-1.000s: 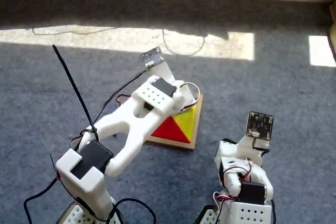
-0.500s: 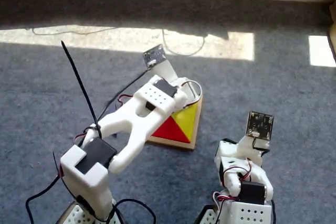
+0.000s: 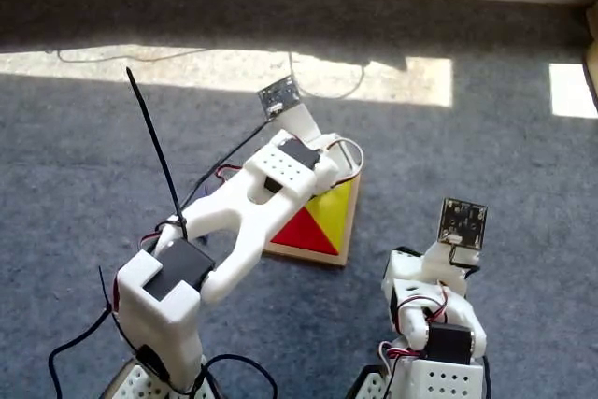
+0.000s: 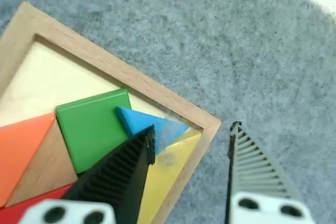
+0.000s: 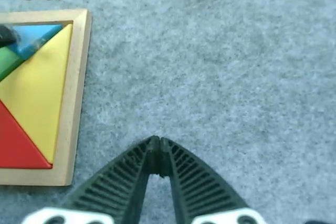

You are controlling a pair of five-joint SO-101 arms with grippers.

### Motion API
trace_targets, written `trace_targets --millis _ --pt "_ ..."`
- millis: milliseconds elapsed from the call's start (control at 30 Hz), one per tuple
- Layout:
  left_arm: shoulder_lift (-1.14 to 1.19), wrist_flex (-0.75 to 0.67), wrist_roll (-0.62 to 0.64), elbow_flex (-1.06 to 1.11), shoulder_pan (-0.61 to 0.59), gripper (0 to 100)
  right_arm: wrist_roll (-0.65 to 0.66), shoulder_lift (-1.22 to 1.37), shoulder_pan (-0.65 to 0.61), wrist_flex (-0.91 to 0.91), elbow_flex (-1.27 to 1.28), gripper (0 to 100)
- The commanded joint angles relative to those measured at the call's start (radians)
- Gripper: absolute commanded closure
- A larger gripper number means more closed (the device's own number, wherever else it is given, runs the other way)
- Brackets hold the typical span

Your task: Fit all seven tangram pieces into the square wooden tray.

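The square wooden tray [image 4: 105, 61] lies on grey carpet and holds a green square [image 4: 89, 129], a small blue triangle [image 4: 134, 118], a yellow triangle [image 4: 168, 171], an orange piece [image 4: 21, 150], a pale wooden triangle [image 4: 47, 169] and a red piece [image 3: 299, 229]. Part of the tray floor [image 4: 42, 82] is bare. My left gripper [image 4: 193, 126] is open over the tray's corner, its black finger [image 4: 126, 166] at the blue triangle's edge and the other finger outside the rim. My right gripper [image 5: 157, 142] is shut and holds nothing, over carpet beside the tray [image 5: 79, 77].
The left arm [image 3: 252, 203] covers most of the tray [image 3: 348, 231] in the high view. The right arm [image 3: 434, 310] is folded back near the front edge. Cables [image 3: 318, 86] lie on a sunlit strip of carpet behind the tray. Open carpet surrounds it.
The left arm has swung slightly to the right and away over the tray. The right arm has kept still.
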Motion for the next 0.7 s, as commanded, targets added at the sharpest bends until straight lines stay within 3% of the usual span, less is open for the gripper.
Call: trace_targets --millis 0,667 --pt "-0.001 -0.005 -0.040 -0.053 0.010 76 0.014 -0.016 0.013 -0.022 0.104 98.3" --pt "-0.045 -0.077 -0.055 -0.062 -0.001 76 0.014 -0.016 0.013 -0.022 0.104 98.3"
